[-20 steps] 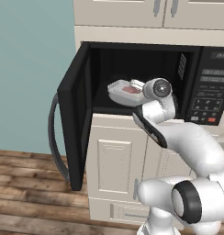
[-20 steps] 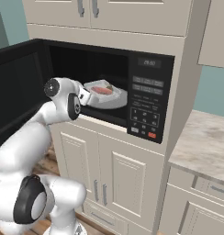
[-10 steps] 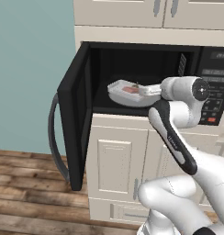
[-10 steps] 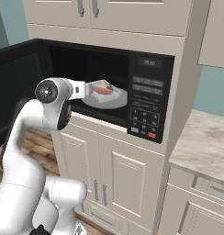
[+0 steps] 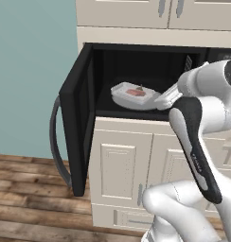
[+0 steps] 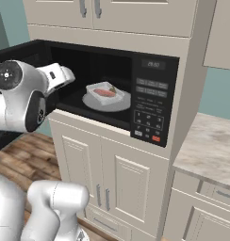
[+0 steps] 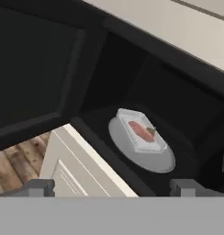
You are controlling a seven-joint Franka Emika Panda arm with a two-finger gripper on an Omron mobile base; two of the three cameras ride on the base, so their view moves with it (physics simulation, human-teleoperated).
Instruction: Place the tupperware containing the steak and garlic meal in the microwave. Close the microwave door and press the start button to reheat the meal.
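we see the microwave [image 6: 112, 96] with the microwave door [image 5: 78, 118] swung open at 9 o'clock, its handle [image 5: 55, 137] in view. the tupperware [image 7: 140, 133] sits on the turntable plate [image 7: 159, 161], steak [image 7: 140, 131] inside; the garlic is too small to tell. the gripper [image 7: 113, 187] is spread apart, empty, fingertips cut off.

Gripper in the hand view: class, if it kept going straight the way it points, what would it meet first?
Probably the tupperware on the turntable inside the microwave; the gripper looks open, though depth is unclear.
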